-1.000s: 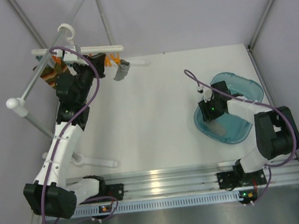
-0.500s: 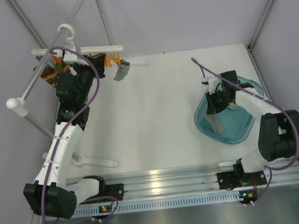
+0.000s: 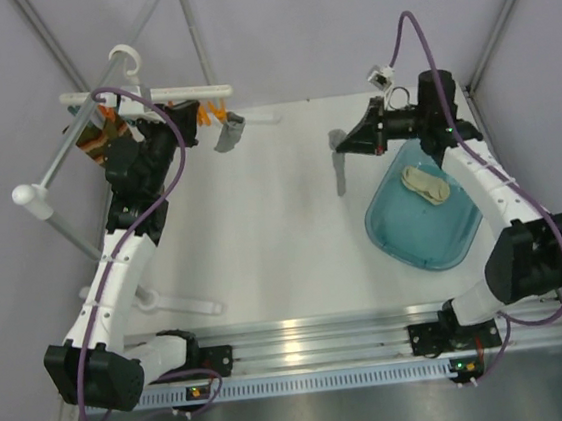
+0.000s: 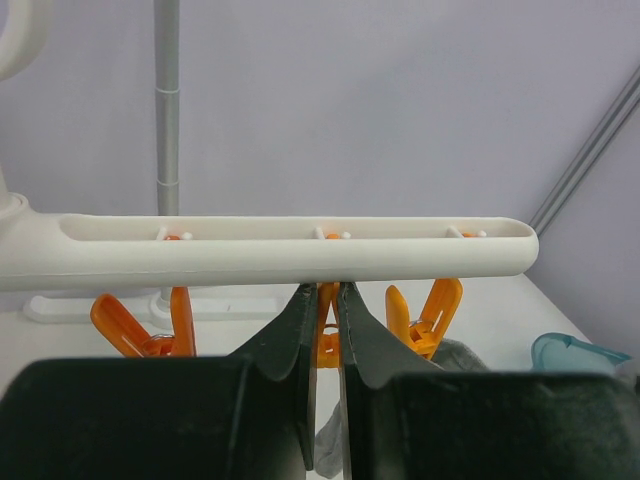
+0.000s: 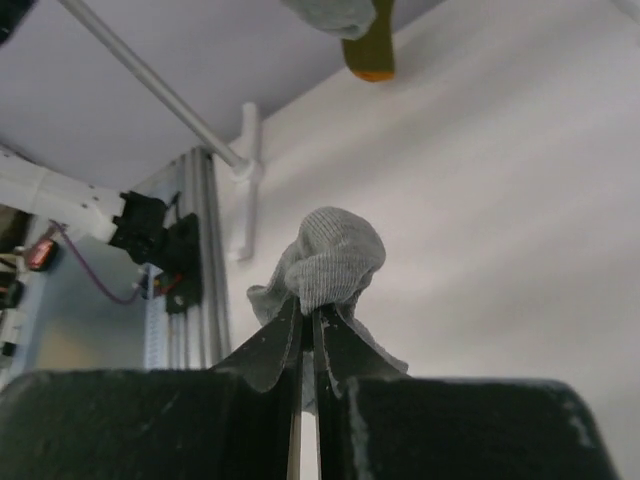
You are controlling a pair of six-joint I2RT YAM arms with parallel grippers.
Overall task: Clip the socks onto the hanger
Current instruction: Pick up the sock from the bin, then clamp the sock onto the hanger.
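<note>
The white hanger (image 3: 148, 92) hangs at the back left with orange clips (image 3: 212, 112). One grey sock (image 3: 230, 132) hangs clipped at its right end. My left gripper (image 3: 193, 114) is shut on the middle orange clip (image 4: 325, 335) under the hanger bar (image 4: 300, 250). My right gripper (image 3: 342, 146) is shut on another grey sock (image 3: 340, 172), which dangles above the table, left of the basin. In the right wrist view that sock (image 5: 330, 260) bunches over my shut gripper (image 5: 310, 305). A cream sock (image 3: 426, 183) lies in the teal basin (image 3: 420, 241).
A patterned brown sock (image 3: 98, 139) hangs at the hanger's left end. The white stand pole with a ball end (image 3: 33, 194) slants along the left, its foot (image 3: 180, 303) on the table. The metal rail (image 3: 304, 334) runs along the near edge.
My right gripper rose out of the basin with the grey sock and swung back and left over the table. The cream sock now shows in the basin. The left arm held still.
</note>
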